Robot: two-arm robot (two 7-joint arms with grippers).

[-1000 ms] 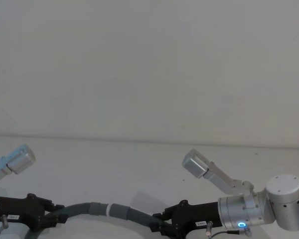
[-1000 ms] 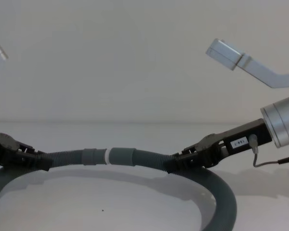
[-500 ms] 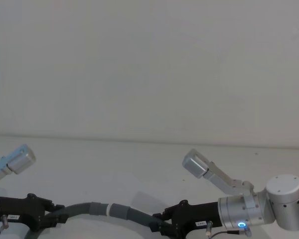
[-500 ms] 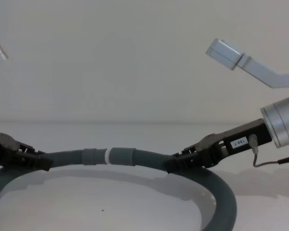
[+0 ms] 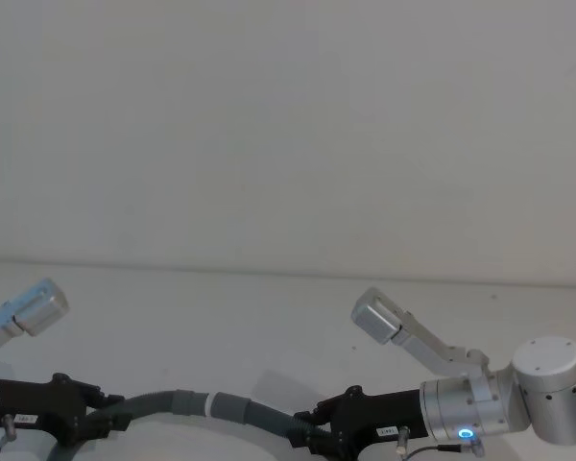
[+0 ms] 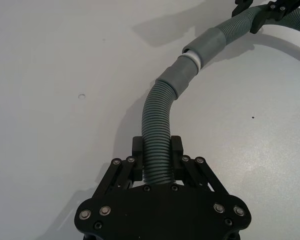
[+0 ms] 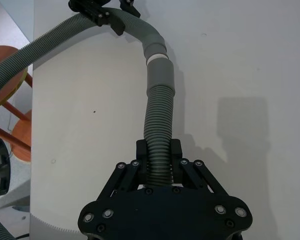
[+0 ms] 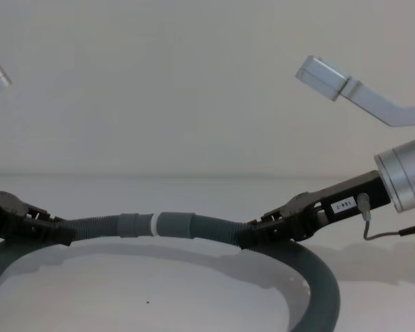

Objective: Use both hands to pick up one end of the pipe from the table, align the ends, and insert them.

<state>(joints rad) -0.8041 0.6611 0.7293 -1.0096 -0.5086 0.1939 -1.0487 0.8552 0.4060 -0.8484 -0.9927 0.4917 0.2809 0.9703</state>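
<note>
Over the last second nothing has visibly moved: the pipe (image 8: 194, 227) hangs above the table (image 8: 194, 290) as before, slung between the left gripper (image 6: 156, 152) and right gripper (image 7: 159, 150), each clamped on its corrugated wall. Midway between the grippers the two cuffs (image 8: 155, 224) are joined, a thin white band showing at the seam. Judged so, insertion looks done or nearly seated. How deep the white tip sits inside is hidden. The pipe's loop runs out of the chest view.
</note>
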